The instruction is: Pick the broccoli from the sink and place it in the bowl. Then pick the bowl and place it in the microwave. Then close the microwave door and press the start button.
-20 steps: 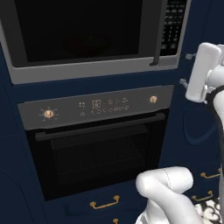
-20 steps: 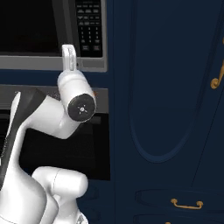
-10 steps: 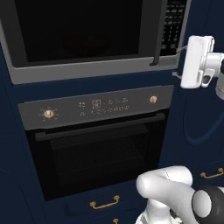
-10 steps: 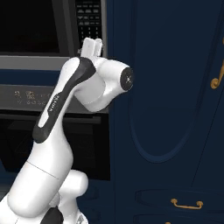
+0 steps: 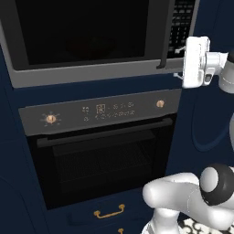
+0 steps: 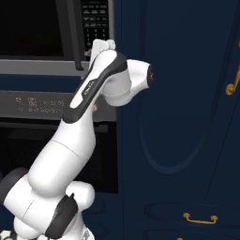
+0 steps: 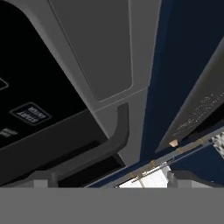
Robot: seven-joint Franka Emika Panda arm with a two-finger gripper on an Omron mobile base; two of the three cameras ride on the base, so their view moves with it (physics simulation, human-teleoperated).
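The microwave sits built in above the oven, and its black-glass microwave door is shut, with the dark vertical handle beside the button panel. My gripper hangs just right of the panel's lower corner, pointing at the microwave. In the hand view the gripper is open, its fingertips wide apart with nothing between them. That view looks at the black panel with its labelled buttons and at the handle's end. The broccoli, the bowl and the sink are out of view.
A black oven with a grey control strip, two brass knobs and a horizontal bar handle lies below the microwave. Tall navy cabinet doors with brass handles stand to the right. My white arm rises in front of the oven.
The arm has swung and its elbow has risen. The hand has turned and moved left, closer to the microwave's button panel. The jaws stayed open.
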